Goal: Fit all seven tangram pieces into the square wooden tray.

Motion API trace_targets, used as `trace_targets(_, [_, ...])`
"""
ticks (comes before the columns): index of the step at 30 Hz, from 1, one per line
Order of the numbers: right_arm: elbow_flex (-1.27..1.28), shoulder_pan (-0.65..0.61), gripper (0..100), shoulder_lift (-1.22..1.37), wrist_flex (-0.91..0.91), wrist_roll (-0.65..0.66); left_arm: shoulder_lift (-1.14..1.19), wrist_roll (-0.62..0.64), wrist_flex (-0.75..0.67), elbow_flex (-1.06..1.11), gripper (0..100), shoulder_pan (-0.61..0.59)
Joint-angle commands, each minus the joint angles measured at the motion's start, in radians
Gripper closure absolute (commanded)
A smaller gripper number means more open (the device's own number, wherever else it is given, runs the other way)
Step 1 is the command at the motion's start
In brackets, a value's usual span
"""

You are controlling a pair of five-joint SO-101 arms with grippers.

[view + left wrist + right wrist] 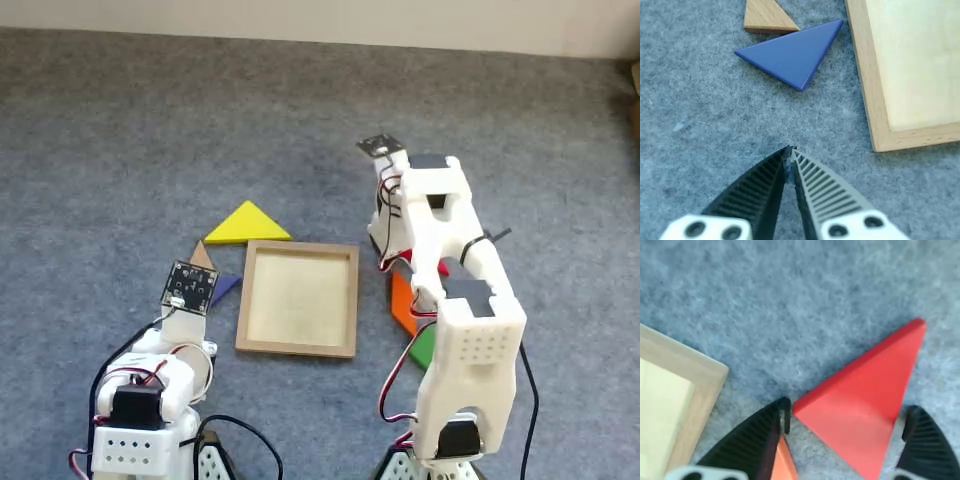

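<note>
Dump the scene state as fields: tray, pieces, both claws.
tray: square wooden tray, flat on grey carpet between the arms
left-arm side: yellow triangle, wooden triangle, blue triangle
right-arm side: red triangle, orange piece, green piece
pieces visible: six, all outside the tray
left claw: shut on nothing, tips short of blue triangle
right claw: open, straddling red triangle
</note>
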Motion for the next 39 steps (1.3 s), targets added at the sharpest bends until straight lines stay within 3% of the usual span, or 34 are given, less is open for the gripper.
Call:
trace_targets(1, [-0.007, 0.031, 69.3, 0.010, -0.077, -0.011, -0.021, 0.000, 0.008, 0.019, 100, -0.005])
trace_targets(6, [-0.007, 0.031, 78.1, 0.010, -0.084, -0.011, -0.021, 0.000, 0.008, 0.019, 100, -0.005])
trace_targets(14, [-0.008, 0.031, 78.5, -0.010, -0.068, -0.009, -0.021, 0.000, 0.008, 0.019, 100, -0.005])
trace_targets(22, [0.035, 0.001, 78.6, -0.194, -0.061, 0.000, -0.021, 0.000, 0.008, 0.019, 100, -0.005])
trace_targets(35, [0.130, -0.148, 78.6, -0.369, -0.058, 0.146, -0.021, 0.000, 0.008, 0.019, 100, -0.005])
trace_targets(39, [0.130, -0.206, 78.6, -0.404, 0.005, 0.245, -0.021, 0.000, 0.008, 0.019, 100, -0.005])
